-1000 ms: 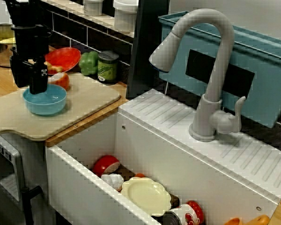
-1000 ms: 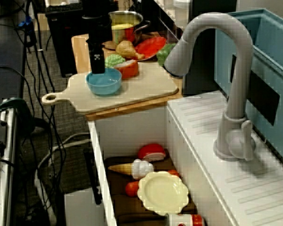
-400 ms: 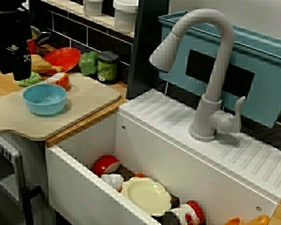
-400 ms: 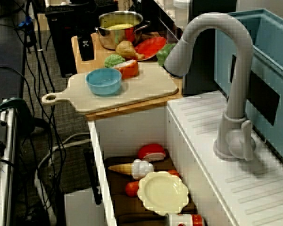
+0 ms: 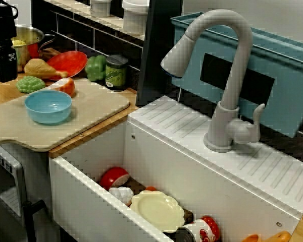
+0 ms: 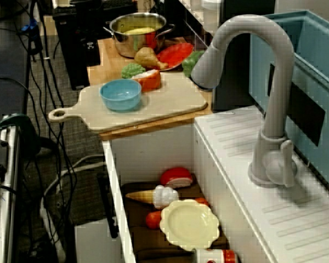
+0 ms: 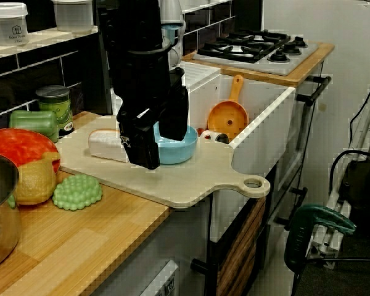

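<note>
Since a second ago the pincer (image 7: 160, 145) has lifted off the blue bowl (image 5: 48, 106) and drawn back to the far left corner of the worktop (image 5: 0, 93), beside the steel pot (image 5: 25, 38). The bowl has not shifted. I read the pincer as slightly parted and empty: in the view from the worktop's end, a strip of blue shows between its two black fingers (image 7: 142, 139). The bowl sits upright on the left part of the pale cutting board (image 5: 93, 108), with a red-and-white toy slice (image 5: 65, 86) just behind it. I judge the bowl to be light, stiff plastic, smooth and likely slippery. Its thin rim looks like the place to pinch, one finger inside and one outside.
</note>
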`<state>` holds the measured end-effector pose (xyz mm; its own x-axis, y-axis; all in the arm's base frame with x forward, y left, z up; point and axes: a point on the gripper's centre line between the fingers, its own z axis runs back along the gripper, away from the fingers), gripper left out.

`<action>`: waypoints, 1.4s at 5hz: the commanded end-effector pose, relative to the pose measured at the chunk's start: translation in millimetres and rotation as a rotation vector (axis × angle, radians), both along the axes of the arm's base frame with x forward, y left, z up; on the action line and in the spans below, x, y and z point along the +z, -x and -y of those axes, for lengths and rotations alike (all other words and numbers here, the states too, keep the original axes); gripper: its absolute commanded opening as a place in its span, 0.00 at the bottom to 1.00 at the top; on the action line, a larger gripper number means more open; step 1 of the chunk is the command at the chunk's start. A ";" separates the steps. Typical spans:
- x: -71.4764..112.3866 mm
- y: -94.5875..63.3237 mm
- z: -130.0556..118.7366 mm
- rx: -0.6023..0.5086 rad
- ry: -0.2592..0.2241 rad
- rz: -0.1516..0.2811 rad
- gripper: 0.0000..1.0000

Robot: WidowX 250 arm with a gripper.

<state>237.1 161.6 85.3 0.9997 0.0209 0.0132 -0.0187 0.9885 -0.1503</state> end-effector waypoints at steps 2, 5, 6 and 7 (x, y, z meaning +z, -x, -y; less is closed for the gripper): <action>-7.0 -4.6 -10.2 0.088 -0.049 0.057 1.00; -32.5 -13.0 5.9 0.112 -0.132 0.078 1.00; -32.6 -13.2 7.1 0.105 -0.124 0.063 1.00; -27.6 -15.4 2.8 0.087 -0.115 0.065 0.82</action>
<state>249.9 149.7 48.0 0.9928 0.1075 0.0531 -0.1045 0.9930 -0.0556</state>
